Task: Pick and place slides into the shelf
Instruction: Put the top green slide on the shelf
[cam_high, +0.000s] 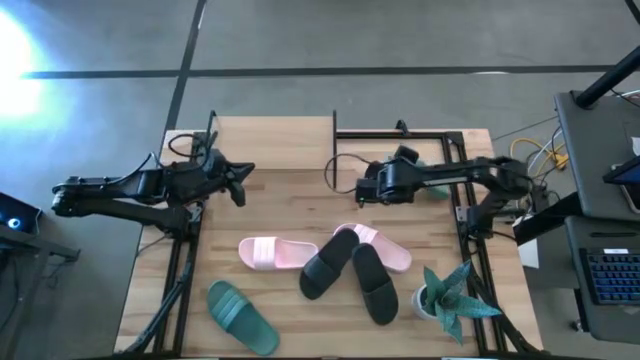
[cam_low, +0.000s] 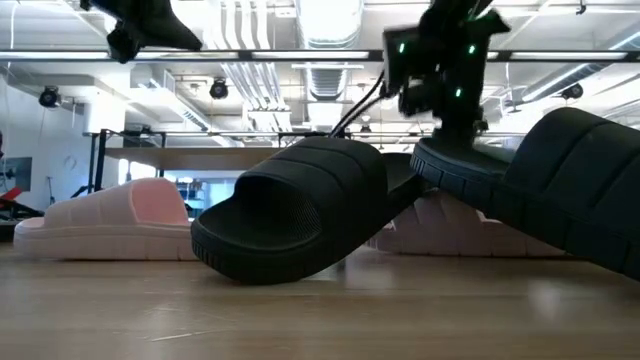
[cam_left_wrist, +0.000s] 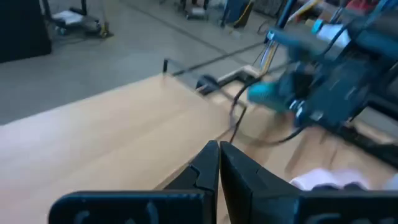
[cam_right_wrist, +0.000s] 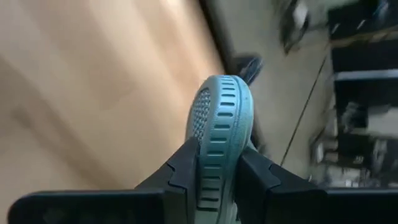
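My right gripper (cam_high: 364, 186) hovers over the table's middle, by the shelf (cam_high: 430, 145), and is shut on a green slide (cam_right_wrist: 219, 124). The slide also shows in the left wrist view (cam_left_wrist: 267, 93). My left gripper (cam_high: 243, 180) is shut and empty above the table's left part. The other green slide (cam_high: 242, 318) lies near the front left. One pink slide (cam_high: 275, 252) lies flat. Two black slides (cam_high: 330, 262) (cam_high: 373, 283) lie on the second pink slide (cam_high: 392, 250). My right gripper pinches the green slide's sole (cam_right_wrist: 214, 168) between its two fingers, one on each flat face. The slide is on edge, its ribbed side toward the wrist camera. Its rounded end (cam_right_wrist: 221, 87) sticks out past the fingertips. The fingers slant down, and the slide is clear of the table.
A green spiky potted plant (cam_high: 450, 295) stands at the front right. Black side rails (cam_high: 180, 260) run along the table's left and right edges. Bare wood lies between the two grippers. In the low view the shelf's board (cam_low: 200, 157) shows behind the slides.
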